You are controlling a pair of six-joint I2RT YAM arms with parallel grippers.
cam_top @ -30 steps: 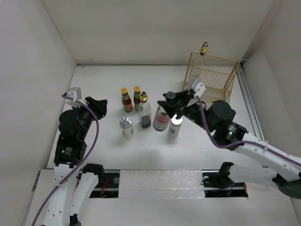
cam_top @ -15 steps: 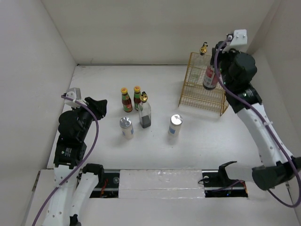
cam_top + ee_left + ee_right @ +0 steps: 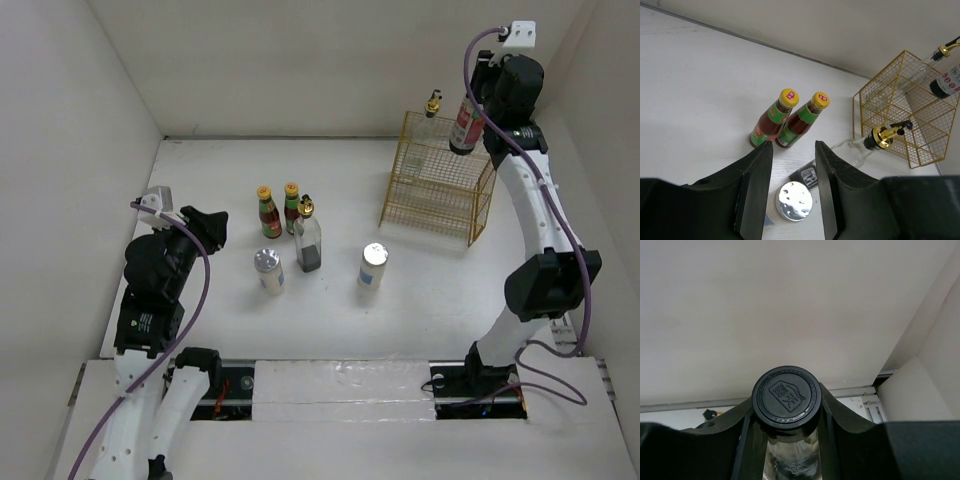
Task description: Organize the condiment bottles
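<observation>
My right gripper [image 3: 478, 95] is shut on the dark black-capped jar [image 3: 465, 122], held high over the yellow wire basket [image 3: 432, 190]; its cap [image 3: 786, 396] sits between my fingers in the right wrist view. One tall clear gold-topped bottle [image 3: 433, 103] stands in the basket. On the table stand two red-sauce bottles [image 3: 266, 212] [image 3: 292, 205], a second gold-topped bottle [image 3: 308, 240] and two white shakers [image 3: 268, 270] [image 3: 373, 265]. My left gripper [image 3: 205, 225] is open and empty, left of the group and above one shaker's lid [image 3: 794, 201].
White walls enclose the table on the left, back and right. The basket stands at the back right, near the right wall. The red-sauce bottles [image 3: 771, 120] [image 3: 802, 120] stand side by side, just behind the gold-topped bottle [image 3: 882, 137].
My right arm has carried the dark jar from over mid-table back and to the right to above the basket. The left arm has not moved.
</observation>
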